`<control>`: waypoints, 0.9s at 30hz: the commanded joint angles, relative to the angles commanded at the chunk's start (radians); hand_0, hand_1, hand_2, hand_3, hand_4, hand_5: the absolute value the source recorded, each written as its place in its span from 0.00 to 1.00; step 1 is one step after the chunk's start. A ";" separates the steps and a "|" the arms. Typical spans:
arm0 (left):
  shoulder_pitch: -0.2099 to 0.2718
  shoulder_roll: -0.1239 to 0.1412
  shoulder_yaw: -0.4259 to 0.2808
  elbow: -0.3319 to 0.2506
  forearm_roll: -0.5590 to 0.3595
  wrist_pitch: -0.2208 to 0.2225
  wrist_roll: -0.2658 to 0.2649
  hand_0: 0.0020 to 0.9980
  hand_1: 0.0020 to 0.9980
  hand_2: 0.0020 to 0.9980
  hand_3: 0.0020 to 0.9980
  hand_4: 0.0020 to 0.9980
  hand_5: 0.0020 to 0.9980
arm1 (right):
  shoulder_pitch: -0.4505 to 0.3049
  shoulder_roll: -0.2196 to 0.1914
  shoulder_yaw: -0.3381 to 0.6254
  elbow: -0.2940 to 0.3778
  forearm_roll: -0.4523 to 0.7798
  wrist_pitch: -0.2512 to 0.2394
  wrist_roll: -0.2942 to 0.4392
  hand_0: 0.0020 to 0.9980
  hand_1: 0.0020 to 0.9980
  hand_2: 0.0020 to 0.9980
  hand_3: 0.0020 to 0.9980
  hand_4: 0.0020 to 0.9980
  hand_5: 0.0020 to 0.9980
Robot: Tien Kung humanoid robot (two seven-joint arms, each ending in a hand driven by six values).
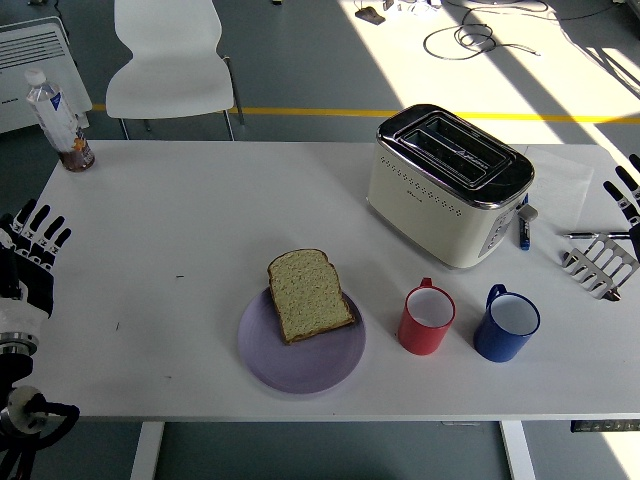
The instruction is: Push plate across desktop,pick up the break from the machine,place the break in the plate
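A slice of bread (308,295) lies on the lilac plate (300,362) near the table's front edge, overhanging the plate's far rim a little. The cream toaster (448,185) stands behind and to the right, its slots dark with no bread showing. My left hand (32,248) hovers at the left edge with fingers spread, holding nothing. Only the spread fingertips of my right hand (622,192) show at the right edge, far from the plate.
A red mug (427,320) and a blue mug (507,325) stand right of the plate. A metal toast rack (600,265), a pen (597,235) and a marker (524,230) lie at the right. A water bottle (55,115) stands far left; a white chair (168,60) is behind the table.
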 joint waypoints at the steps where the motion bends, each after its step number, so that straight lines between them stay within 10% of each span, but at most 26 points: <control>1: -0.001 0.000 -0.001 0.000 0.000 0.000 0.000 0.80 0.83 0.89 0.87 0.51 1.00 | 0.001 0.000 0.000 0.000 0.000 0.001 -0.001 0.81 0.79 0.81 0.80 0.54 0.65; 27: -0.003 0.008 0.005 -0.007 0.005 -0.005 0.031 0.81 0.83 0.89 0.87 0.52 1.00 | -0.018 0.005 0.024 -0.025 0.004 0.002 -0.010 0.80 0.78 0.79 0.78 0.54 0.68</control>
